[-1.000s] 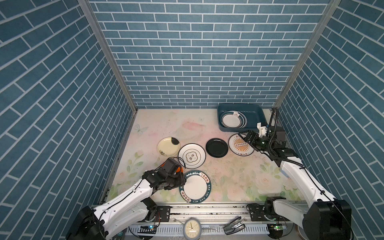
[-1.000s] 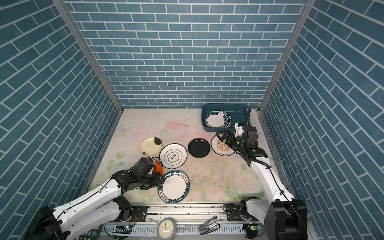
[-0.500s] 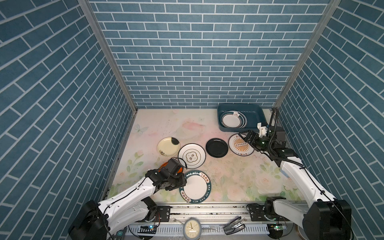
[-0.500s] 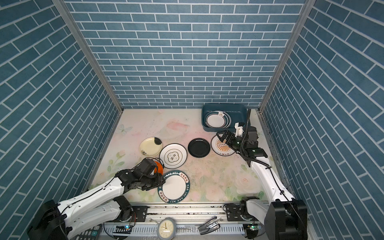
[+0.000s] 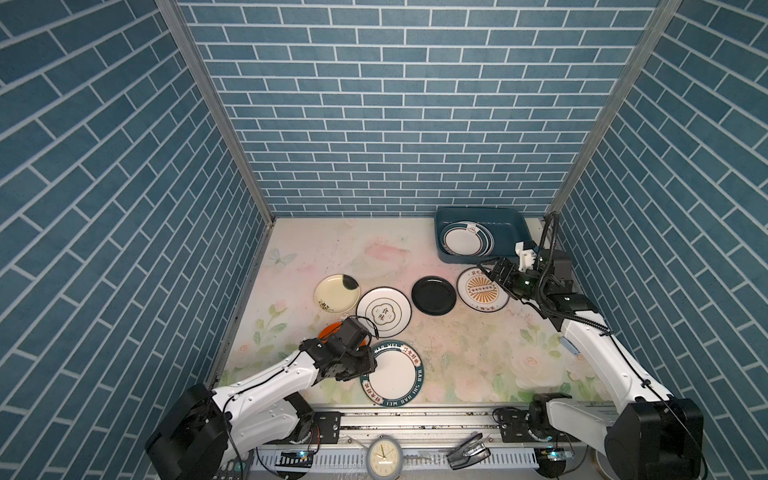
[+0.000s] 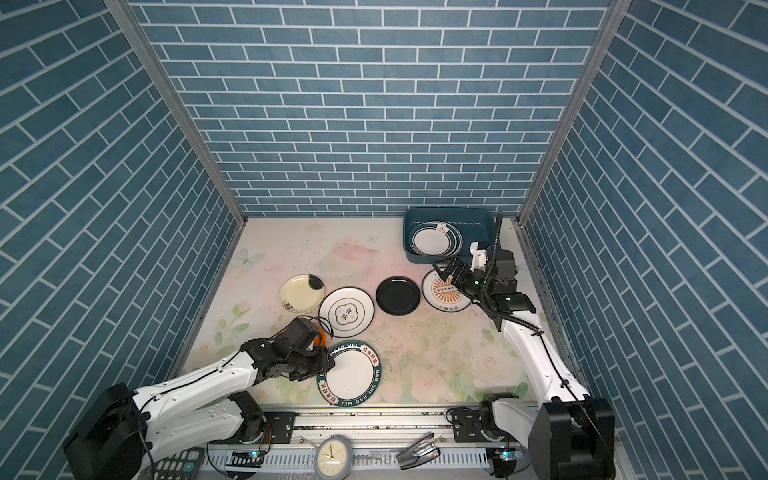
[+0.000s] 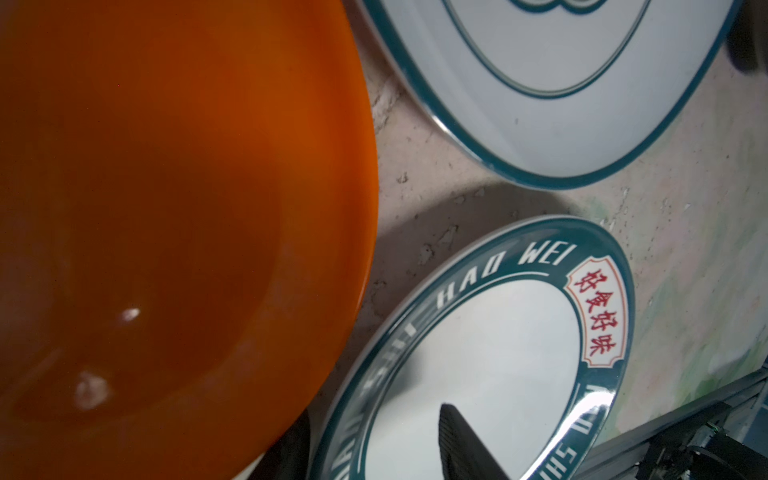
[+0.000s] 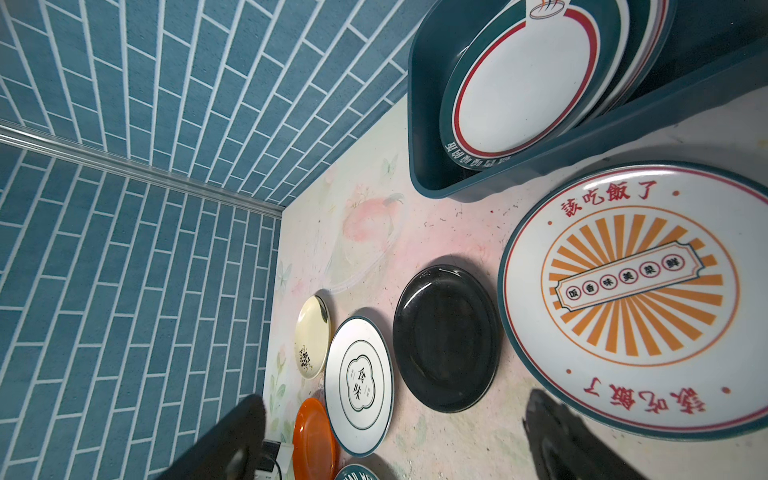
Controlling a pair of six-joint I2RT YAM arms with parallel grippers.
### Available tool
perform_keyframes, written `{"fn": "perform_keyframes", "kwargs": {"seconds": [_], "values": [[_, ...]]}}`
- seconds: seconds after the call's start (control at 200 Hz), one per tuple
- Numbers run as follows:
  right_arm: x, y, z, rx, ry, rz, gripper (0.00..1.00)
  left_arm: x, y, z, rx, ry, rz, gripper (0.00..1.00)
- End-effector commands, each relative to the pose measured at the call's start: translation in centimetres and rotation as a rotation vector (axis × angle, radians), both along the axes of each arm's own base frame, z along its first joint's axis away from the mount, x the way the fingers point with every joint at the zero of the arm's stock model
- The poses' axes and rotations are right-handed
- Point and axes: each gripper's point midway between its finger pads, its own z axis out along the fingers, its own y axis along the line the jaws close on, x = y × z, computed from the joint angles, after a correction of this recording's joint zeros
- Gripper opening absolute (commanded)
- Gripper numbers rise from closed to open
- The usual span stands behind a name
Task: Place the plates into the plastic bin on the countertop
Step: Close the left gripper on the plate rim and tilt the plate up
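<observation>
Where the countertop [image 5: 469,353] meets the front rail, the HAO WEI plate [image 5: 392,374], white with a teal lettered rim, lies flat. My left gripper [image 5: 368,365] sits at the left rim of this plate. In the left wrist view one finger [image 7: 461,444] lies over the white centre and the other shows outside the rim. I cannot tell whether the jaws have clamped the rim.

The orange plate [image 7: 166,208] lies just behind this gripper, largely covered by my wrist in both top views. Farther back, four plates lie in a rough row from left to right:
- cream plate [image 5: 336,293]
- cloud-emblem plate [image 5: 383,311]
- black plate [image 5: 434,295]
- sunburst plate [image 5: 482,291]

My right gripper [image 5: 492,272] hangs over the far right edge of the sunburst plate. Its jaws are spread wide and hold nothing.

The plastic bin [image 5: 509,230] stands in the far right corner, against the back wall. A stack of teal-rimmed plates [image 5: 463,241] leans in its left half. I cannot tell the number in the stack.
</observation>
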Motion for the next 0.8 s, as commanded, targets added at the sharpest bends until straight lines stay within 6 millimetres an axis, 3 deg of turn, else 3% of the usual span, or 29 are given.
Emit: {"fn": "perform_keyframes", "kwargs": {"seconds": [0.0, 0.795], "values": [[0.1, -0.1, 0.3, -0.024, -0.016, 0.005, 0.97, -0.1, -0.1, -0.4, 0.004, -0.003, -0.014, 0.51], [-0.2, -0.6, -0.4, -0.050, 0.005, -0.019, 0.97, 1.2, -1.5, -1.3, 0.047, 0.010, -0.083, 0.30]]}}
